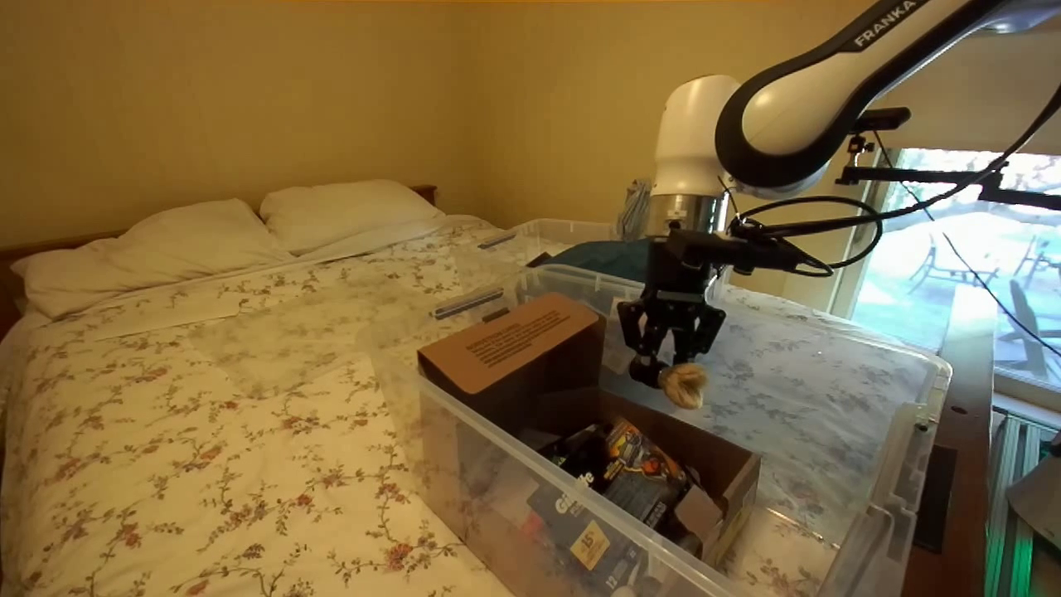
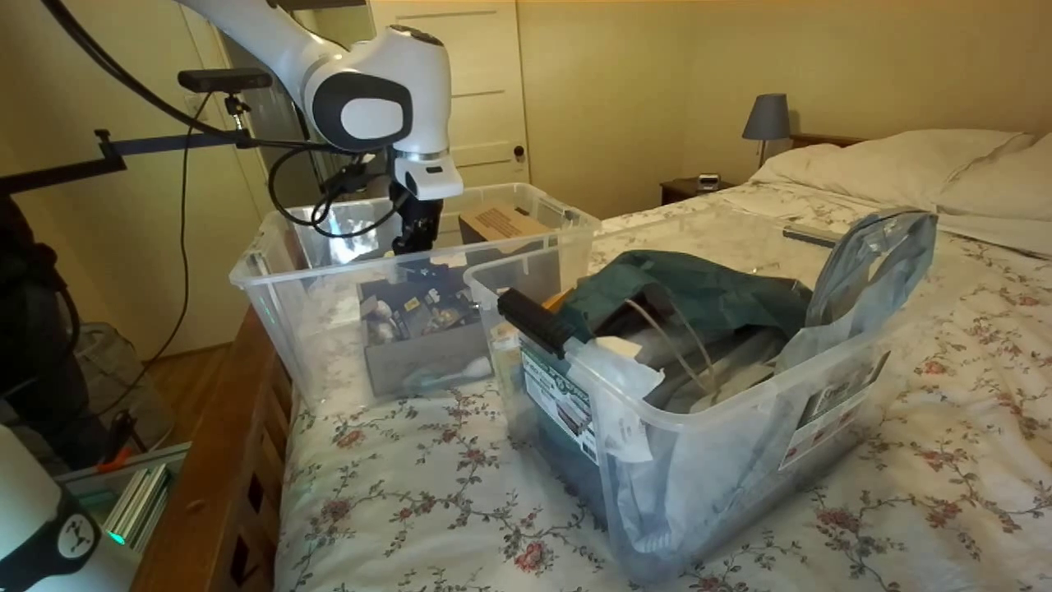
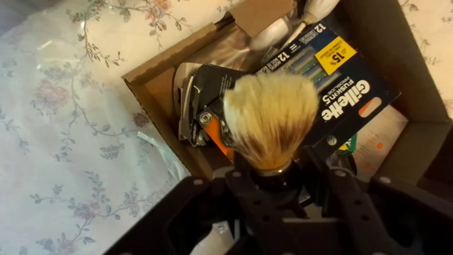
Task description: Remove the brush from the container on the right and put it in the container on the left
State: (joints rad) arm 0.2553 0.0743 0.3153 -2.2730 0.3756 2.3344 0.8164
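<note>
My gripper (image 1: 668, 358) is shut on a shaving brush (image 1: 685, 386) with pale bristles and a dark handle. In the wrist view the brush's bristles (image 3: 270, 117) point away from the jaws. The brush is held in the air above an open cardboard box (image 1: 514, 342), inside a clear plastic container (image 1: 547, 464). This container also shows in an exterior view (image 2: 329, 271), where the gripper (image 2: 415, 240) hangs over it and the brush cannot be made out. Beside it stands another clear container (image 2: 682, 477) holding a green cloth and grey bags.
The cardboard box holds a Gillette pack (image 3: 339, 95), a second brush (image 3: 316, 10) and other small packages. A black handle (image 2: 534, 321) sticks up at the near container's rim. Both containers stand on a bed with floral bedding (image 2: 460, 493) and a wooden edge rail (image 2: 218, 460).
</note>
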